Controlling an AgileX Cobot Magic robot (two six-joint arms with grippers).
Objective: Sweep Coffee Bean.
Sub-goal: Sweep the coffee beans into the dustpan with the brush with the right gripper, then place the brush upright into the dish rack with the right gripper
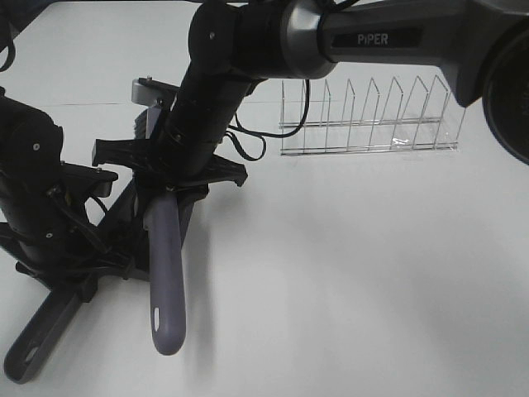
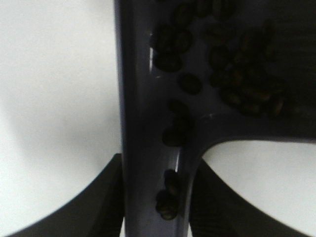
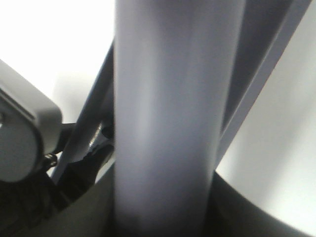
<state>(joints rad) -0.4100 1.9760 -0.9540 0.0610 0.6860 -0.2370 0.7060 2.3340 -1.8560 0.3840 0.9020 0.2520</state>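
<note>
The coffee beans (image 2: 237,84) lie inside the purple-grey dustpan (image 2: 143,98), and a few sit along its handle channel. My left gripper (image 2: 155,197) is shut on the dustpan handle (image 1: 37,343), with one finger (image 2: 106,197) on each side. My right gripper (image 1: 178,178) reaches across to the left and is shut on the brush's purple-grey handle (image 1: 165,281), which fills the right wrist view (image 3: 163,118). The beans, the pan and the bristles are hidden under the arms in the exterior high view.
A clear wire-like rack (image 1: 368,124) stands at the back right on the white table (image 1: 355,281). The two arms are close together at the left, the right one beside the left arm (image 1: 41,190).
</note>
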